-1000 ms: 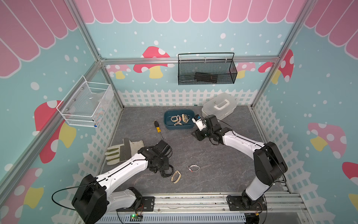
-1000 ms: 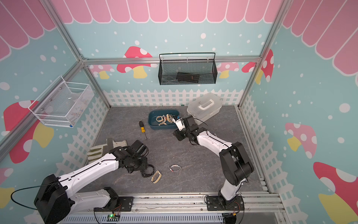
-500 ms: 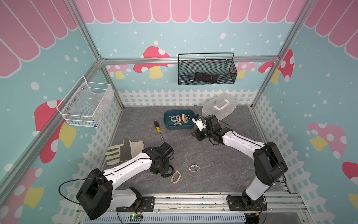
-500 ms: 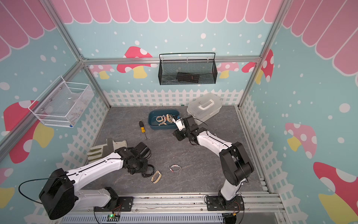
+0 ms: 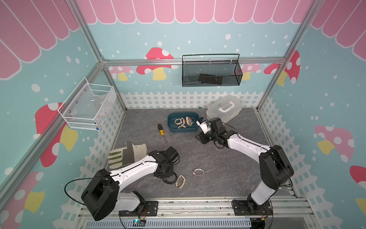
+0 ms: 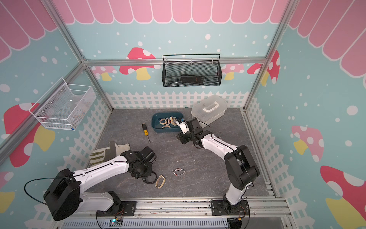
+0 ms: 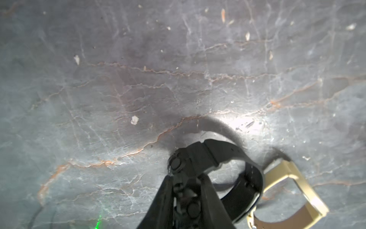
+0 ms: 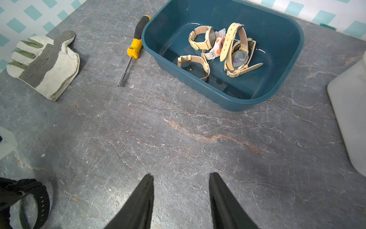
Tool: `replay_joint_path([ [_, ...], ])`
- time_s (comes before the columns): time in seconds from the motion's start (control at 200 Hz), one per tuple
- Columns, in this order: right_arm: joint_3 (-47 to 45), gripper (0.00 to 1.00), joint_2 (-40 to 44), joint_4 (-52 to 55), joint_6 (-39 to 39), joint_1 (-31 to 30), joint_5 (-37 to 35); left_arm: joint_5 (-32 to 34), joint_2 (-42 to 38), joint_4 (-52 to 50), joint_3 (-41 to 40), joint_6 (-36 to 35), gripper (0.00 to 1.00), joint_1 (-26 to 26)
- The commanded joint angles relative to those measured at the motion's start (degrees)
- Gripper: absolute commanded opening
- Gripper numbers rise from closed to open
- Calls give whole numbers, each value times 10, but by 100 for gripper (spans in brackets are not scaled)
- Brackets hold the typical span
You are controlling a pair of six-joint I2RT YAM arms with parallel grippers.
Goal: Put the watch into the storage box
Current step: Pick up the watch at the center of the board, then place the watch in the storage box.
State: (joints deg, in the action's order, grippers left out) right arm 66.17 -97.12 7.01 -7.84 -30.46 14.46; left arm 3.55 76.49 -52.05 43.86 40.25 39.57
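Note:
A black watch (image 7: 223, 158) lies on the grey floor near the front. My left gripper (image 7: 187, 178) is shut on its case, one finger on each side, and the strap loops out beyond the fingers. In both top views the gripper (image 5: 165, 174) (image 6: 143, 174) points down at this watch (image 5: 170, 180). A beige watch (image 7: 287, 184) (image 5: 180, 184) lies right beside it. The storage box (image 5: 172, 128) (image 8: 217, 95), a dark teal bin, sits at the back and holds several beige watches (image 8: 235, 53). My right gripper (image 8: 181, 176) (image 5: 200, 137) hovers open and empty in front of the box.
A thin silver watch (image 5: 198, 171) lies mid-floor. A yellow-handled screwdriver (image 5: 161, 130) and a work glove (image 5: 126, 154) lie to the left. A white case with a handle (image 5: 224, 108) stands right of the box. A black mesh basket (image 5: 211, 76) hangs on the back wall.
My left gripper has come down onto the black watch and closed on its case. The right arm has not moved.

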Motion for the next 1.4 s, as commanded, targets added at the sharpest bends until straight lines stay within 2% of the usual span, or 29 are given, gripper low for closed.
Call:
replay_joint_path([
  [0.0,-10,48,-6,-2,-5,-3,0,21,-7,0,-3,0,17,5],
  [0.145,-12,48,-5,-2,-6,-3,0,41,-19,-1,1,1,6,4],
  [0.325,-16,48,0,-3,-6,-3,-2,68,-37,-1,22,-9,0,4],
  [0.475,-26,48,9,-12,-8,-3,-5,78,-25,26,118,-55,0,-12],
  [0.635,-43,48,28,-12,-7,-3,-13,114,65,37,289,-135,0,-56],
  [0.75,-63,48,49,-13,-12,-3,-24,93,133,67,370,-170,0,-110],
  [0.961,-92,48,80,-21,-30,-3,-19,23,244,134,457,-183,0,-175],
  [1.086,-103,48,88,-24,-38,-4,-15,-3,317,150,521,-182,0,-190],
  [1.396,-105,48,95,-21,-46,-15,-18,-5,471,150,679,-170,0,-214],
])
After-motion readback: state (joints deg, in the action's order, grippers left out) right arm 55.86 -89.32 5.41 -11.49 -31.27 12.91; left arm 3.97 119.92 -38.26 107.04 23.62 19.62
